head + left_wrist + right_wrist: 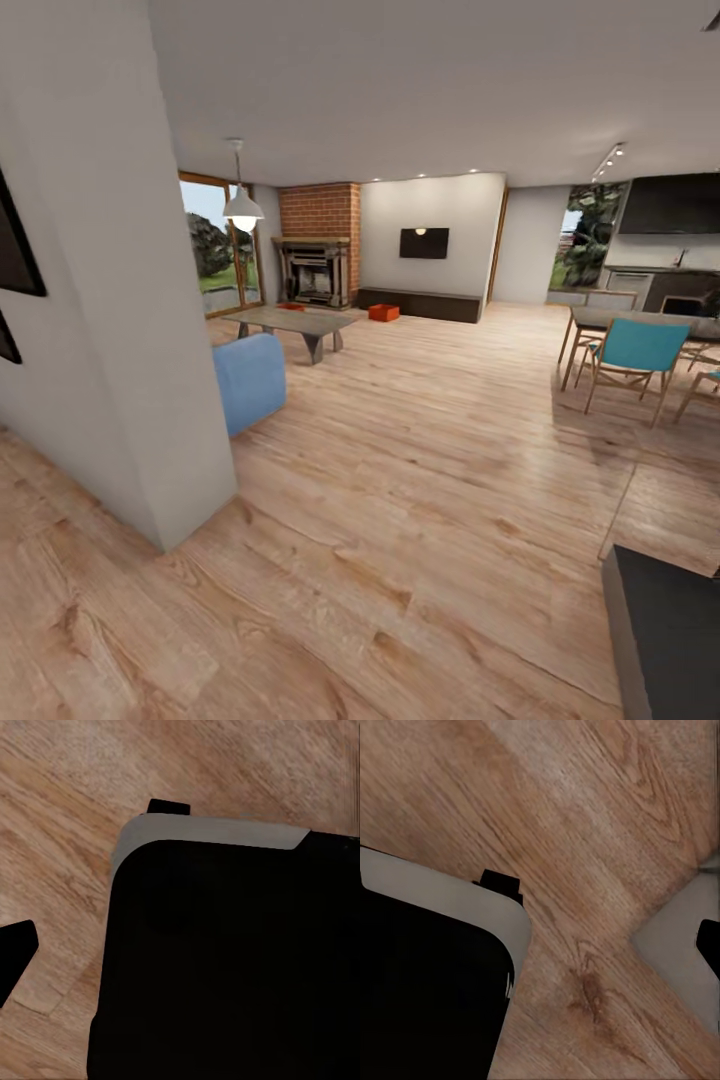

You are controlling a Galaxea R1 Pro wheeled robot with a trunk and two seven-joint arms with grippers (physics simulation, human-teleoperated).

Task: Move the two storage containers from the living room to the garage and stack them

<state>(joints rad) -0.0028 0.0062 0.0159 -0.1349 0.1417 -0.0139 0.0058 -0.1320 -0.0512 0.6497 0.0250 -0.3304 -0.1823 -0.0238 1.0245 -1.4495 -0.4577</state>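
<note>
The robot is on its way into the living room: one storage container [383, 313] sits on the wood floor [420, 480] far ahead, just before the dark cabinet [420, 304], and another small red thing [291, 306] lies near the fireplace [313, 271]. The fingers of both arms are open. Next I think it must drive across the room to the container.

A light wood plank floor [420, 520] with brown grain is seen. A red-orange container [383, 313] is set before a dark cabinet [420, 303]. The column [320, 212] is white-grey, the sofa [249, 380] blue, the chair [635, 350] teal.
</note>
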